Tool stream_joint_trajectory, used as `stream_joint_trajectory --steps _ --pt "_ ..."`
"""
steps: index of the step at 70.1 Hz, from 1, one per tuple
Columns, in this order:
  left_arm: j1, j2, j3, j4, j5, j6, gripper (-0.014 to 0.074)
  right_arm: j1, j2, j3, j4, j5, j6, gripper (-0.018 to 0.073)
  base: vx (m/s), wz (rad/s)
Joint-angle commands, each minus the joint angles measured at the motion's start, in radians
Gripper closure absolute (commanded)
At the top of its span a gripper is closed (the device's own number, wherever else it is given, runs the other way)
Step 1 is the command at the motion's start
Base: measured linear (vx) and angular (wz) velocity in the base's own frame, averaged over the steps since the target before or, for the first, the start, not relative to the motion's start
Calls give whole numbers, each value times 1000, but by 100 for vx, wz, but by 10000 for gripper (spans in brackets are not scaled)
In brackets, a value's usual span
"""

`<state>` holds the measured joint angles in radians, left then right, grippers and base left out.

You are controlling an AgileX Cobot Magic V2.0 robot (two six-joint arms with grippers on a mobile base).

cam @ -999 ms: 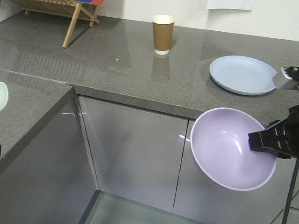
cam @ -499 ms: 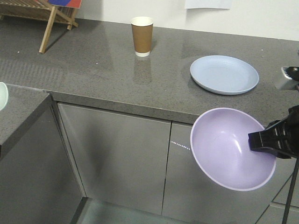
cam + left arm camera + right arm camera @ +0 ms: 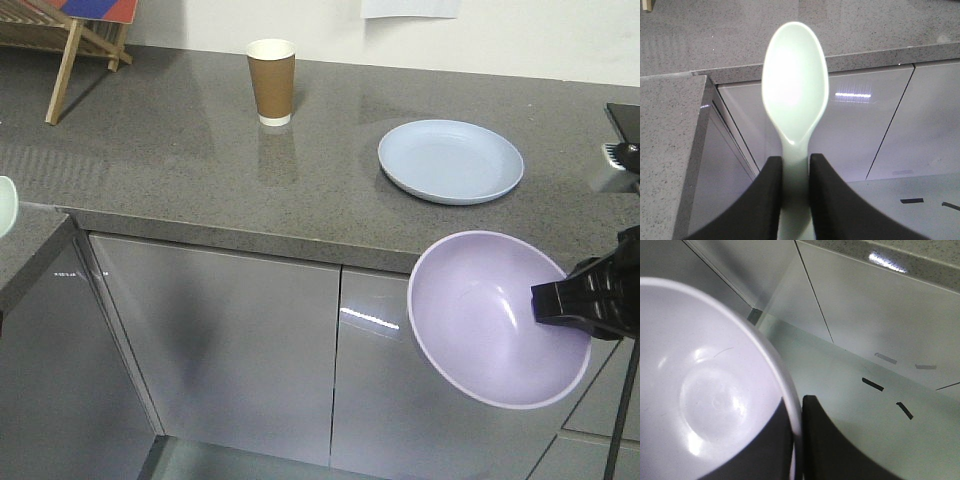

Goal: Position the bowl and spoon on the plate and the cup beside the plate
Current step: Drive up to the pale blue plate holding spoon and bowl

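The grey stone countertop (image 3: 200, 170) carries only two of the four task items, so by this reading the task is at an early stage: no item sits where it should.

The pale blue plate (image 3: 450, 160) lies flat and bare on the counter, toward its right side in the front view. It is the target for two of the items, and nothing rests on it.

The lavender bowl (image 3: 490, 320) is off the counter. It hangs tilted in the air in front of the cabinet doors (image 3: 230, 340), higher than the counter top, with its glossy inside turned toward the camera. The right gripper (image 3: 552, 300) is clamped on its rim. The right wrist view shows one finger inside the bowl and the other outside, with the wall pinched between them.

The brown paper cup (image 3: 271, 80) stands upright near the back wall, well apart from the plate, and neither gripper is near it.

The mint-green spoon (image 3: 795, 95) is also in the air. The left gripper (image 3: 795, 167) is closed on its handle, and the scoop points forward toward the cabinet fronts at the corner of the counter.

All three placements remain: bowl onto plate, spoon onto plate, cup beside plate. With both grippers loaded, the cup likely has to wait until one is free.
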<state>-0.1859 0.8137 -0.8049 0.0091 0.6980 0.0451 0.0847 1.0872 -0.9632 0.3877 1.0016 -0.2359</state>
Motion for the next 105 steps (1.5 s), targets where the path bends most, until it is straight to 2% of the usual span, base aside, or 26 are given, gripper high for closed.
stream_joint_trajectory --steps 1,105 --pt "5 -6 -26 -9 -64 -2 471 0 -19 -28 23 -36 -3 563 3 -5" --pt "5 -6 -26 -9 -64 -2 471 0 -19 -28 23 -36 -3 563 6 -1"
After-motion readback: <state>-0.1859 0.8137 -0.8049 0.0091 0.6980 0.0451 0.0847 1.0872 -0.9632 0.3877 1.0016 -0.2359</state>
